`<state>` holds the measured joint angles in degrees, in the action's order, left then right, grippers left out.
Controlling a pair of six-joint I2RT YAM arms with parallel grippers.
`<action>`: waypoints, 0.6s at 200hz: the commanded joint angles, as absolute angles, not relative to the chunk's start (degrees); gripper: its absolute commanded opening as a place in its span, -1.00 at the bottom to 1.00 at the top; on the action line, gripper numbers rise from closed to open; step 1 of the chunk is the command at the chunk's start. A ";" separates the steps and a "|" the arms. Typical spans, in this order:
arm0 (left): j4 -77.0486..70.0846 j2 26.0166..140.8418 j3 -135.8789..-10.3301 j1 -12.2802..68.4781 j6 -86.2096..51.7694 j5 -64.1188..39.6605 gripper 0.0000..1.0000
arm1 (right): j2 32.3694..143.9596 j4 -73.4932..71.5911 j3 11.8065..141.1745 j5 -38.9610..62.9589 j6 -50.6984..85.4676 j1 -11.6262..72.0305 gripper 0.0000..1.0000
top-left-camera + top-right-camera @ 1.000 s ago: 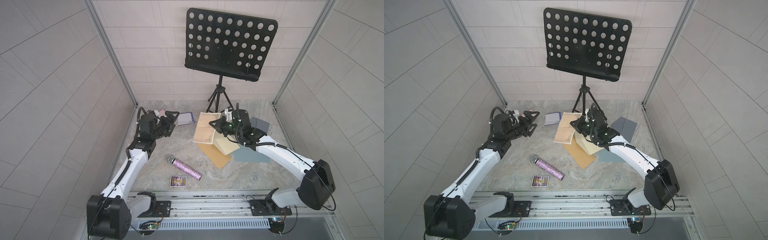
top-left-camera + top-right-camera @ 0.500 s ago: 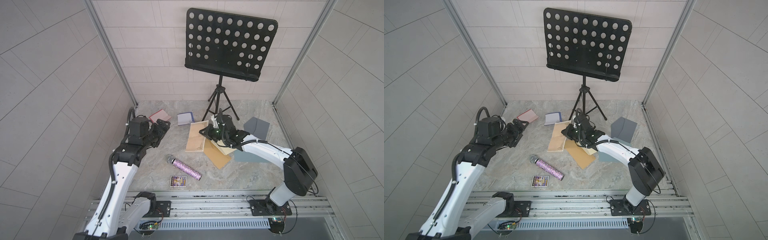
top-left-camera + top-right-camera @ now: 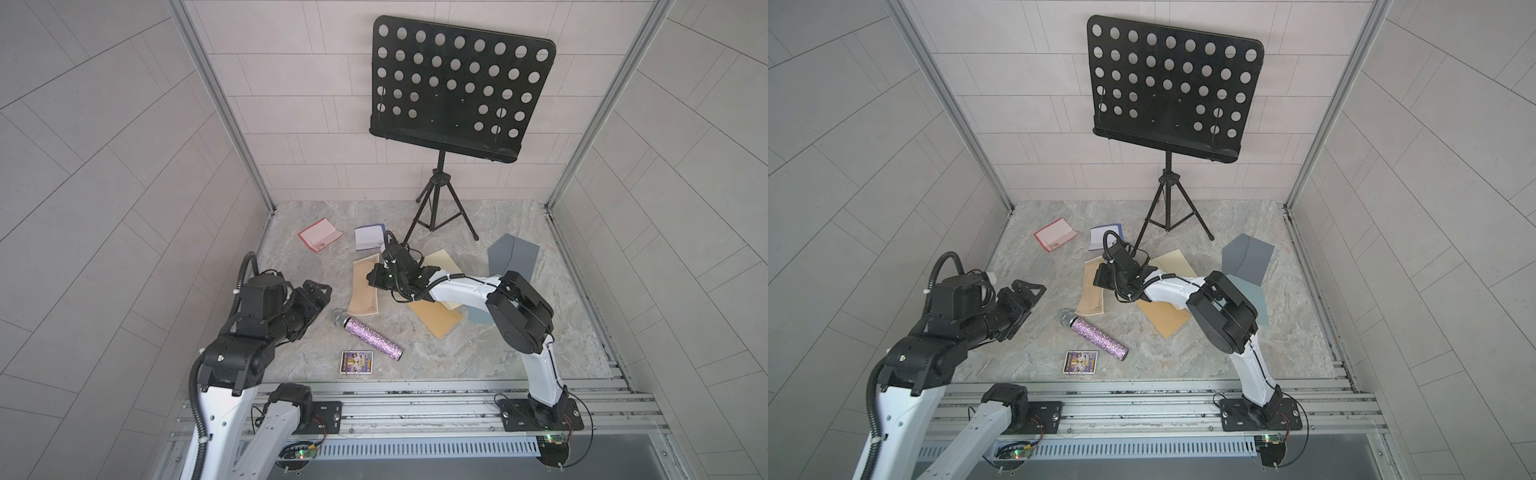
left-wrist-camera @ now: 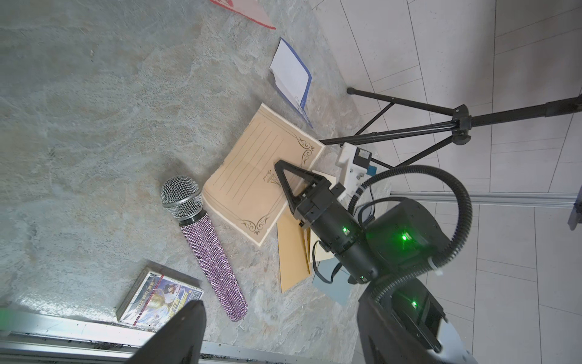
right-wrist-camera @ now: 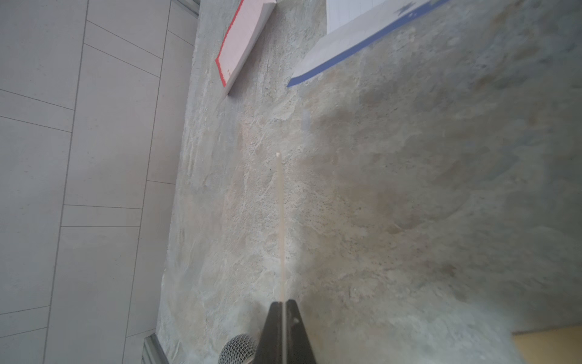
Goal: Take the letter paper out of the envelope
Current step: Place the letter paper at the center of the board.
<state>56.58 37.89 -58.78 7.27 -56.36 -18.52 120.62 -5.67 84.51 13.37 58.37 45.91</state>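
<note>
the letter paper (image 3: 365,291) is a tan sheet with ruled lines, dark scrollwork in its corners and a crease across the middle. you see its face best from the left wrist (image 4: 252,176). it bows in a shallow curve. one short edge is down on the bench (image 3: 449,365) just beside the mesh head of the microphone (image 3: 368,336), and the rest curves up away from it. from the right wrist it shows only edge-on, as a thin pale line (image 5: 281,227).

your right pincer (image 3: 372,278) is pinched tight on the sheet's long edge, the one facing away from the microphone's head. the right arm reaches low and nearly level across the bench. your left pincer (image 3: 318,291) hangs above the bench with its fingers spread wide and nothing between them. it is off the microphone's head end and apart from the paper.

the envelope (image 3: 436,320) is the brown one lying flat near the microphone's body, partly under the right arm. the letter paper is wholly outside it. a cream sheet (image 3: 442,262) under that arm overlaps the envelope, and you cannot tell whether it sits inside.
</note>
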 commanded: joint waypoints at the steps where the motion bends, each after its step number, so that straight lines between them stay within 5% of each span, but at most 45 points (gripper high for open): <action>1: 58.91 37.54 -59.28 7.33 -54.50 -19.62 0.66 | 123.75 -4.39 89.23 11.74 55.91 45.30 -1.00; 31: 58.72 37.46 -58.74 7.36 -54.39 -21.16 0.66 | 129.13 0.21 96.97 13.26 54.19 43.97 -0.99; 74: 58.68 37.77 -58.65 7.33 -54.14 -21.76 0.67 | 128.01 9.36 99.14 8.72 49.06 41.74 -0.06; 120: 54.76 38.95 -56.53 7.37 -55.98 -22.17 0.67 | 120.92 20.73 98.25 2.10 42.61 40.27 0.12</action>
